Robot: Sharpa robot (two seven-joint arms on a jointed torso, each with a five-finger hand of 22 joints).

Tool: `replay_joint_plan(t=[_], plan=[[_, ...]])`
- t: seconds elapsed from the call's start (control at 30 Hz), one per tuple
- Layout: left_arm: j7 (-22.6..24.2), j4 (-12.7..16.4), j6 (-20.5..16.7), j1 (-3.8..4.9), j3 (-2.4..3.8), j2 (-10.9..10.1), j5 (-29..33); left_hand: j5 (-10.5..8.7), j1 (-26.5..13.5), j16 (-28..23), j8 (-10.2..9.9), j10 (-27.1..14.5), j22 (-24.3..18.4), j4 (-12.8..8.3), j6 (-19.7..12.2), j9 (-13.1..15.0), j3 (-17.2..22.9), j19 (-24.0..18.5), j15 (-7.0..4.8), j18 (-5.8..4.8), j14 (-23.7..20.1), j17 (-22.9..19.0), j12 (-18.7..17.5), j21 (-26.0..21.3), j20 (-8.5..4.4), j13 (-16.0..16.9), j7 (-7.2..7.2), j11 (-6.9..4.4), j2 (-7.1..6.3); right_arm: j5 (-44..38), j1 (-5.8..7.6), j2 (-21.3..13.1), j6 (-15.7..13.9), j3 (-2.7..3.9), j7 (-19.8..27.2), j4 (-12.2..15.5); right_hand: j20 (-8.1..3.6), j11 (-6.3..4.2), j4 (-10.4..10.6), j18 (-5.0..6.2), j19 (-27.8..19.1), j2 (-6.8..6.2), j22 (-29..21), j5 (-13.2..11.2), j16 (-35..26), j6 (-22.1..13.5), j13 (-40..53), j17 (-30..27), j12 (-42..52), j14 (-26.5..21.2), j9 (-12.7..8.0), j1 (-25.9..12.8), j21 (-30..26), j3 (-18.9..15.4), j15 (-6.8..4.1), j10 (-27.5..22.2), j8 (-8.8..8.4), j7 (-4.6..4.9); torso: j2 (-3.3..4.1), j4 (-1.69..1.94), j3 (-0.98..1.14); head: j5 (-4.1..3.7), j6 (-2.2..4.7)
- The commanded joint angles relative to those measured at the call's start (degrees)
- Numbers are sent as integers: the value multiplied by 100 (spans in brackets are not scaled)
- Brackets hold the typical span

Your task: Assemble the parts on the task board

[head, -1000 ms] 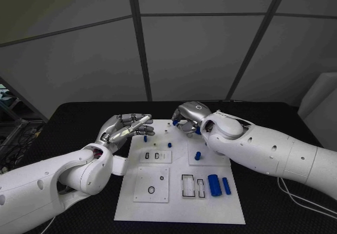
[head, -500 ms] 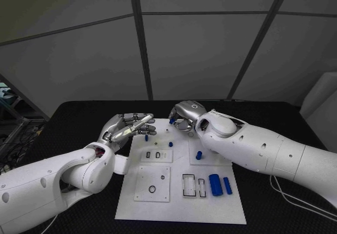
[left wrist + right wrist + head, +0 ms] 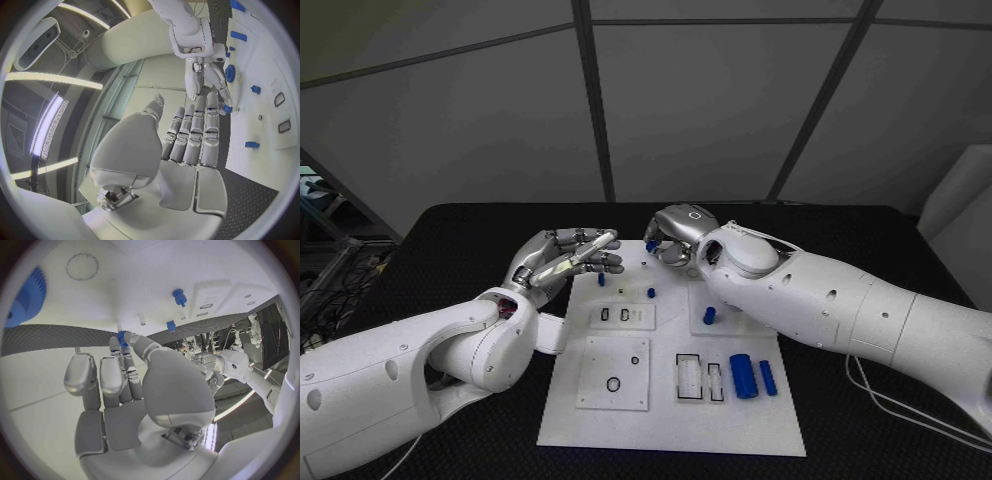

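Note:
The white task board (image 3: 668, 425) lies in the middle of the black table. My right hand (image 3: 672, 232) hovers over its far edge and pinches a small blue part (image 3: 652, 246) between thumb and fingertip; the same small blue part (image 3: 122, 335) appears in the right wrist view. My left hand (image 3: 568, 256) is raised over the board's far left corner, fingers stretched out, holding nothing; the left hand (image 3: 190, 137) looks the same in its wrist view. Blue pegs (image 3: 600, 281) (image 3: 651, 293) (image 3: 708, 316) stand on the board. Two blue cylinders (image 3: 740, 378) lie at its right.
A blue gear (image 3: 25, 297) sits on the board near my right hand. Rectangular slots (image 3: 689, 378) and a ring recess (image 3: 612, 386) mark the board's near half. Black table (image 3: 444, 240) surrounds the board on all sides.
My right hand has shifted slightly left over the board's far edge, still pinching the small blue part. The left hand has barely moved.

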Motion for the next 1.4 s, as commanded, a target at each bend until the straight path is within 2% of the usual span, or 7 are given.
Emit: replay_joint_plan(t=[0.03, 0.37, 0.87, 1.2, 1.4], plan=[[13, 25, 76, 11, 7, 6, -37, -5, -14, 33, -36, -46, 9, 0, -4, -5, -34, 34, -9, -111, -38, 6, -19, 39, -2, -6, 32, -13, 54, -57, 17, 30, 120, 5, -103, -52, 33, -5, 24, -113, 11, -65, 6, 8, 22, -2, -6, 8, -37, 179, 8, -7, 32, 26, -2, -35, -20, 43, -1, -4, -1, 2, -12], [10, 33, 81, 16, 7, 9, -37, -5, -22, 35, -39, -49, 8, 4, -5, -5, -38, 31, -7, -112, -44, 8, -25, 39, -1, -6, 34, -10, 59, -147, 22, 111, 391, 5, -256, -160, 41, 5, 44, -113, 5, -78, 8, 3, 34, -21, -12, 16, -38, 178, 8, -27, 35, 32, 10, -71, -39, 49, 1, -3, 1, 11, -42], [-6, 20, 108, 26, 7, 20, -37, -5, -23, 35, -40, -50, 8, 4, -5, -5, -39, 31, -6, -112, -46, 8, -26, 40, -1, -6, 34, -10, 61, -185, 26, 192, 339, 4, -325, -247, 67, 44, 83, -100, -52, -121, -50, -6, 12, -104, -35, -38, -45, 158, 2, -60, 9, 60, 46, -210, -96, 77, 3, -2, 3, 16, -70], [-28, 7, 134, 33, 7, 36, -37, -5, -26, 37, -44, -53, 8, 4, -7, -5, -43, 28, -5, -112, -51, 10, -31, 40, 0, -7, 35, -9, 64, -183, 37, 242, 469, 4, -264, -295, 144, 145, 175, -47, -245, -272, -301, -108, -65, -548, -129, -186, -44, 115, -78, -143, -127, 94, 144, -680, -142, 123, 2, -8, 1, 28, -84], [-34, -1, 136, 37, 7, 32, -37, -5, -26, 37, -44, -53, 8, 4, -7, -5, -43, 28, -5, -112, -51, 10, -31, 40, 0, -7, 35, -9, 64, -182, 42, 221, 467, 4, -250, -280, 187, 214, 200, -3, -389, -351, -518, -138, -156, -902, -148, -343, -36, 75, -143, -124, -254, 30, 201, -1007, -140, 65, 0, -13, 2, 30, -91]])
